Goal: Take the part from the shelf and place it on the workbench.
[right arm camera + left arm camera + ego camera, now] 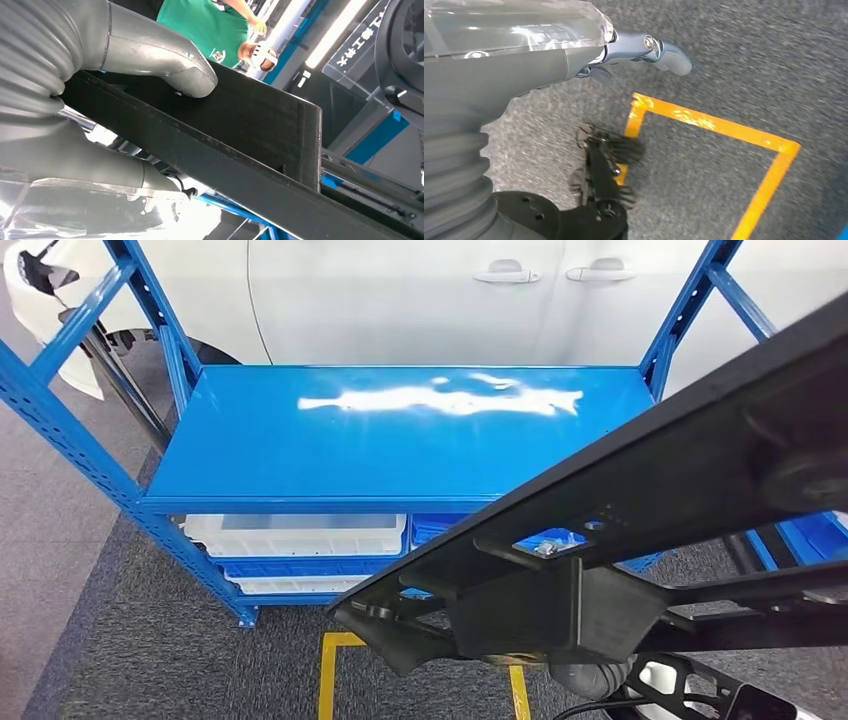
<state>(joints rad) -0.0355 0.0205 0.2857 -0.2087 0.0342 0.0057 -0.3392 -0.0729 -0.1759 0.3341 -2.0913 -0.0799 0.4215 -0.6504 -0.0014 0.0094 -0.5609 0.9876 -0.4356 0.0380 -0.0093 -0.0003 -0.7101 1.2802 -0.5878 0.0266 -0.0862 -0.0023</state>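
Note:
A long black frame-like part (620,500) slants across the head view from lower centre to upper right, in front of the blue shelf (400,440), whose top board is bare. My right hand (75,100) grips this part (240,130): the grey thumb (170,65) presses on one face of the flat bar while the rest of the hand lies under it. My left hand (574,55) hangs over the carpet, thumb (669,52) stretched out, holding nothing.
White and blue bins (300,535) sit on the shelf's lower level. A white car (420,290) stands behind the shelf. Yellow tape (714,125) marks a square on the grey carpet (150,660). A person in a green shirt (210,25) stands beyond the part.

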